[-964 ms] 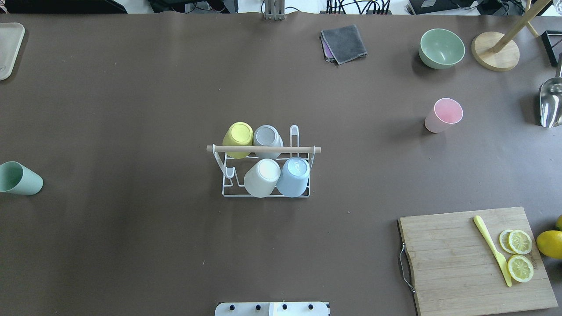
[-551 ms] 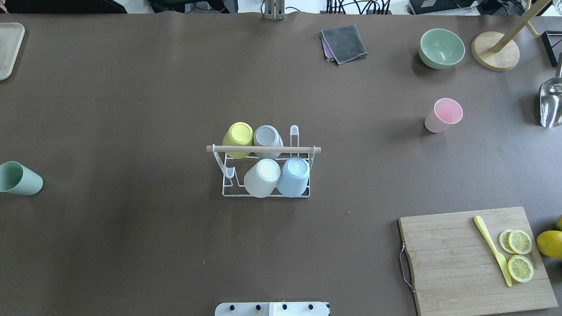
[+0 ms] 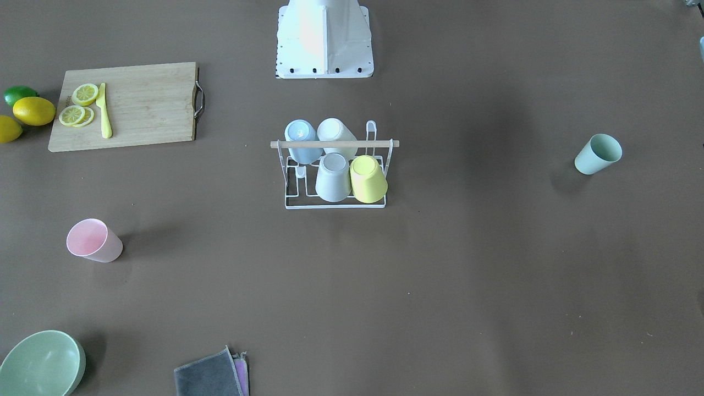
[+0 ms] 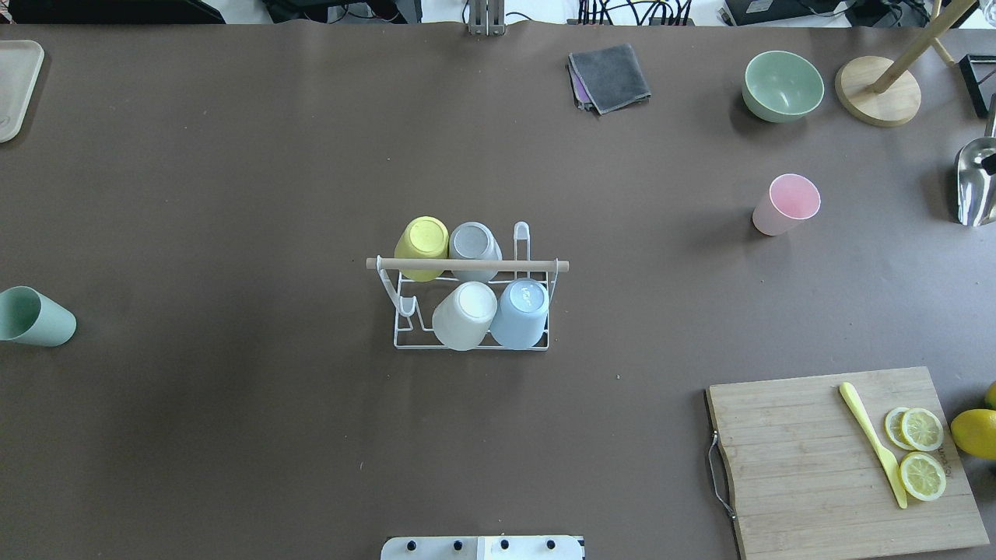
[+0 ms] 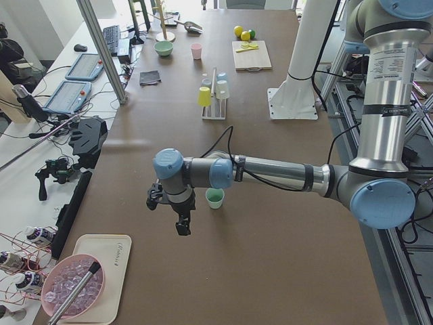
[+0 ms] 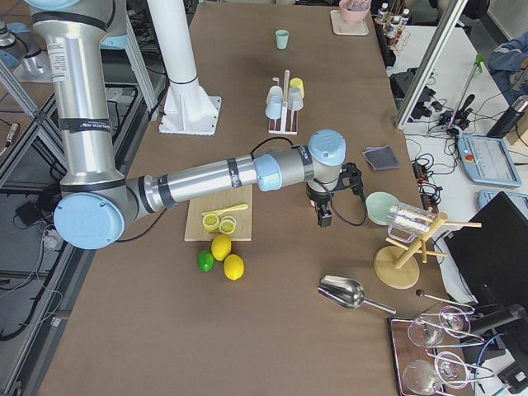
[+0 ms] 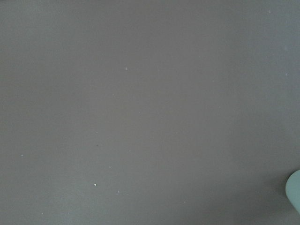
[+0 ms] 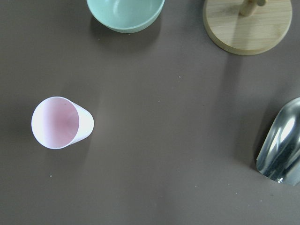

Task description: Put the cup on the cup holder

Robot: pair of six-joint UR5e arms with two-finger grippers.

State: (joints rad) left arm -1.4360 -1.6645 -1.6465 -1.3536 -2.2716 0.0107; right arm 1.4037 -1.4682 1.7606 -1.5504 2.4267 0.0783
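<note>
The cup holder (image 4: 467,265) sits mid-table (image 4: 233,194) with four cups upside down on it. The pink cup (image 4: 784,204) stands off right and the green cup (image 4: 35,316) far left. The left hand (image 5: 183,229) and right hand (image 6: 325,219) hover, can't tell if they're spread.

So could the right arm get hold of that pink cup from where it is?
Probably yes: the pink cup stands upright with bare table all around, and the right gripper hangs above that part, nothing between them.

Nothing can be read: the small print on the cutting board (image 4: 809,467) is too blurred.
</note>
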